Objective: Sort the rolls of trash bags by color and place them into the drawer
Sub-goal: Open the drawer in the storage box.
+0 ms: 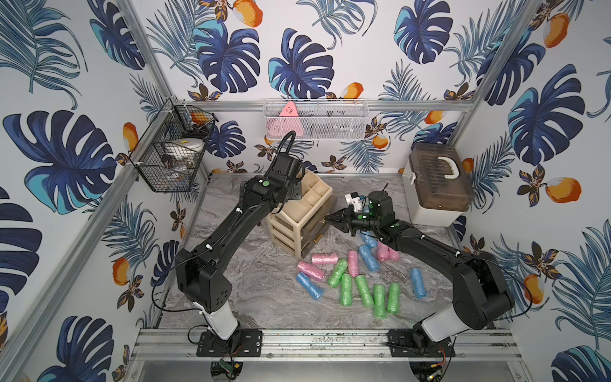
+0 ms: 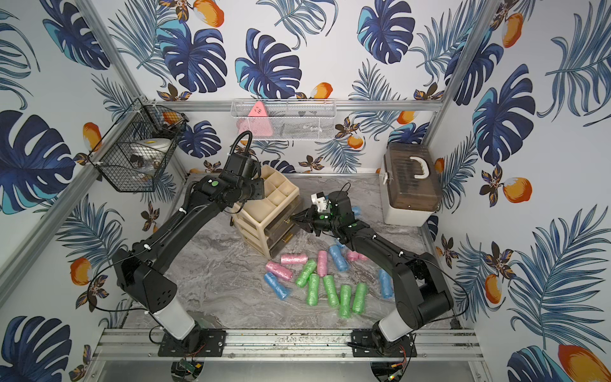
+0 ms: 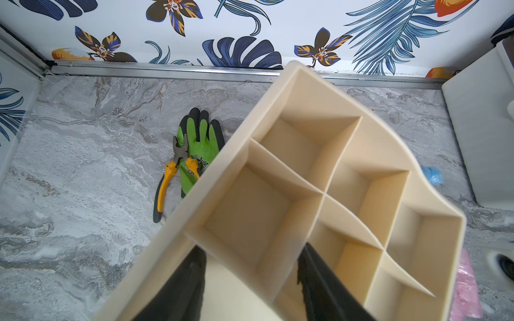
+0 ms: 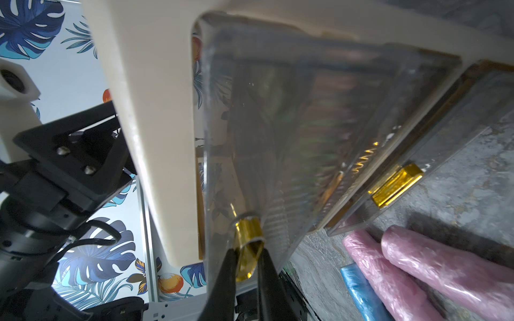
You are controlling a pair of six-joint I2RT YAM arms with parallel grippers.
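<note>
**A:** Where are the rolls of trash bags?

**B:** Loose on the table, with pink, blue and green mixed together. They lie below and on the near side of the right gripper, and a few are just beside its forearm. I see none in a drawer.

**A:** Then why isn't that gripper on a roll?

**B:** It is pinched narrow on the gold handle of the top drawer. I judge the drawer has to come out before anything can go in. I cannot tell how far out it is.

**A:** And the left gripper?

**B:** Its fingers straddle part of the divided top of the drawer unit and are closed on it. That is probably a brace. The unit looks like light plastic and would likely slide toward the right gripper under the pull.

**A:** Anything else nearby?

**B:** Beyond the left gripper, past the unit, a green work glove lies with pliers partly across it. I judge that neither belongs to the sorting.
</note>
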